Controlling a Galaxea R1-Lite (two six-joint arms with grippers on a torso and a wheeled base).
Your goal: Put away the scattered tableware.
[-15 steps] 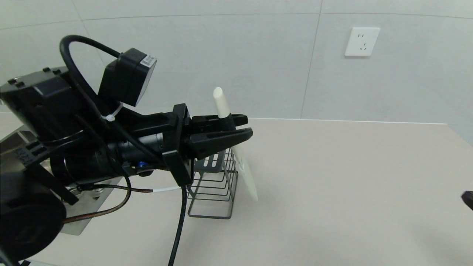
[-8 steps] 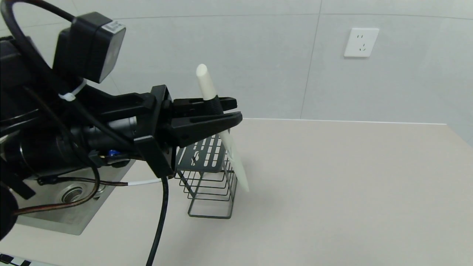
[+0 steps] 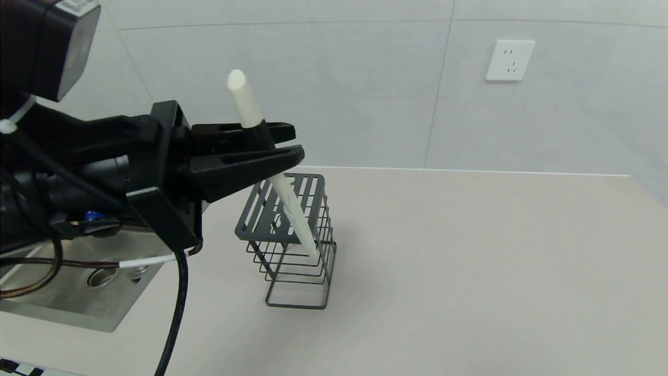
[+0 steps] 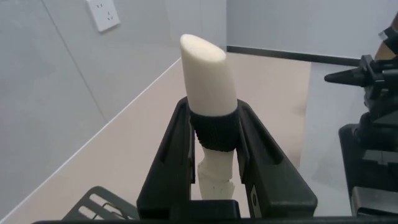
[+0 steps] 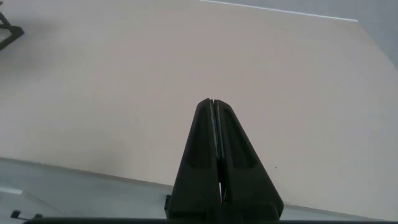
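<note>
Head view: the left gripper clamps a white knife by its black band, handle up. The blade slants down, its tip over the dark wire rack on the beige counter (beside a sink).

Left wrist view: both fingers press the knife's band.

Right wrist view: the right gripper is closed on nothing above the counter.

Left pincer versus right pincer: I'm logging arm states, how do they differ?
The left pincer is shut on a white knife; the right pincer is shut on nothing. The left holds its load slanting toward the wire rack; the right hangs over plain countertop. Both are black.
</note>
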